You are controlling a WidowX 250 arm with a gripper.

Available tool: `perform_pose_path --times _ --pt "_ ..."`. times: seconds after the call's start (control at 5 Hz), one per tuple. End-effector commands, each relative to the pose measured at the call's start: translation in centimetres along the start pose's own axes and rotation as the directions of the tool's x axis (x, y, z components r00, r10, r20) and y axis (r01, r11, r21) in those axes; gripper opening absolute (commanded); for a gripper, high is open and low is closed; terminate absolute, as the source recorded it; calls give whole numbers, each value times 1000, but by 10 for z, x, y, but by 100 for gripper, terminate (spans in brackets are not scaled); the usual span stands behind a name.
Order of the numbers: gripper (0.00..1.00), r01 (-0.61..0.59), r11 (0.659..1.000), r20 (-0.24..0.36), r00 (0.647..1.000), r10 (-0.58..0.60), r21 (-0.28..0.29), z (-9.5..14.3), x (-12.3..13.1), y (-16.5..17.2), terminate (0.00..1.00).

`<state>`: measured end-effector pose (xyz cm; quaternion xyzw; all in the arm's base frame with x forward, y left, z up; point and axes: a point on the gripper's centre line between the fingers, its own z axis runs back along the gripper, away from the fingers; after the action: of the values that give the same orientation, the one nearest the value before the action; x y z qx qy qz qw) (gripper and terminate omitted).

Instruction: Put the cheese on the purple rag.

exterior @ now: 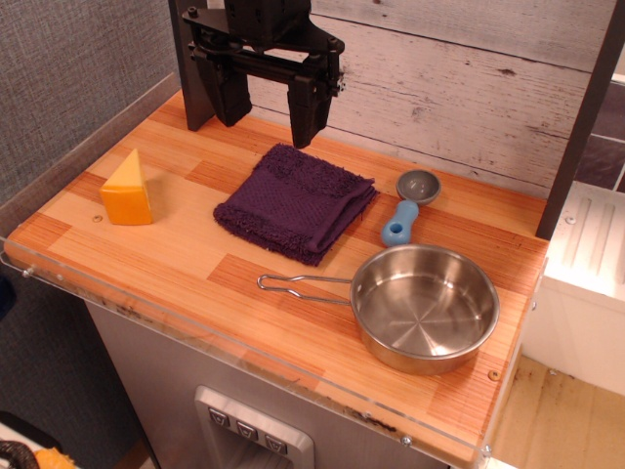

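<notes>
Yellow cheese (128, 191) untouched, to the side of your open, empty gripper (269, 106); purple rag (296, 201) just below, still bare.

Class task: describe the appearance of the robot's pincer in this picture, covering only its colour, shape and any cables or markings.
The pincer is matte black all over. Two thick, blocky fingers hang from a broad horizontal crossbar, each tapering slightly toward a squared tip. Small screw heads or bolts show on the crossbar and on the side of the right-hand finger. No cables, labels or coloured markings are visible. Its upper body is cut off by the picture's top edge.
</notes>
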<state>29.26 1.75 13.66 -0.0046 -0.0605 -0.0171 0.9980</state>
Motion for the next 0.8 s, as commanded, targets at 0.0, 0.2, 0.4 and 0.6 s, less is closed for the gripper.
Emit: perform_pose_path --times 0.0,0.2,0.4,0.6 --pt "100 0 1000 0 1000 0 0 0 0 0 0" --pt "100 -31 999 42 999 29 31 1 -8 18 0" --pt "100 -112 991 46 993 109 72 -7 -23 57 0" --pt "100 -219 970 59 975 214 103 -3 -39 103 0"
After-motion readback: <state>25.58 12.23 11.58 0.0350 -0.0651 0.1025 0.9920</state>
